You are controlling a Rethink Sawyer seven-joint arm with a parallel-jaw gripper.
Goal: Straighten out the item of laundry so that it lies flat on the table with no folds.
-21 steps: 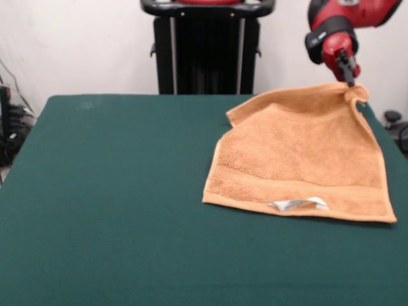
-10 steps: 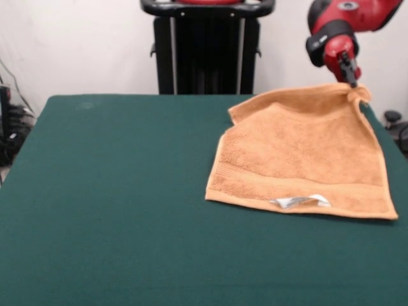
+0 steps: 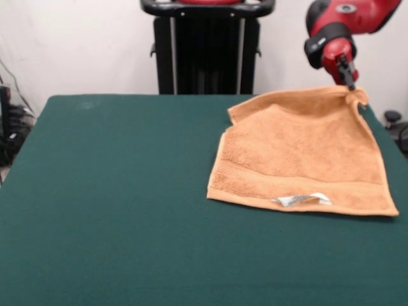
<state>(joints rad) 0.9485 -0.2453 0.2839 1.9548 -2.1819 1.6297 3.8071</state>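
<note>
**Towel pinched at its far corner, most of it lying on the table**

Nearest to you in the front view is a wide stretch of bare green table [image 3: 115,210], taking up the whole lower part of the picture and all of the left side.

Next comes the towel [image 3: 299,153], which sits on the right half of the table. Its near hem runs almost straight across, close to the table's right edge at one end, and you can see a woven band just behind that hem. A small white tag [image 3: 301,199] lies at the hem, somewhat crumpled. The near part of the towel rests flat on the felt. Its left edge slants back and to the right, and at the far left corner the cloth is slightly rolled over on itself.

Further back, the towel narrows and rises toward its far right corner, which is lifted off the table. There you will find the gripper [image 3: 349,81], at the end of the red and black arm coming in from the top right. It is closed tight on that bunched corner of the towel, with the cloth gathered into a small knot at its tips.

Behind the table stands the black pedestal [image 3: 207,48] against a pale wall.
</note>
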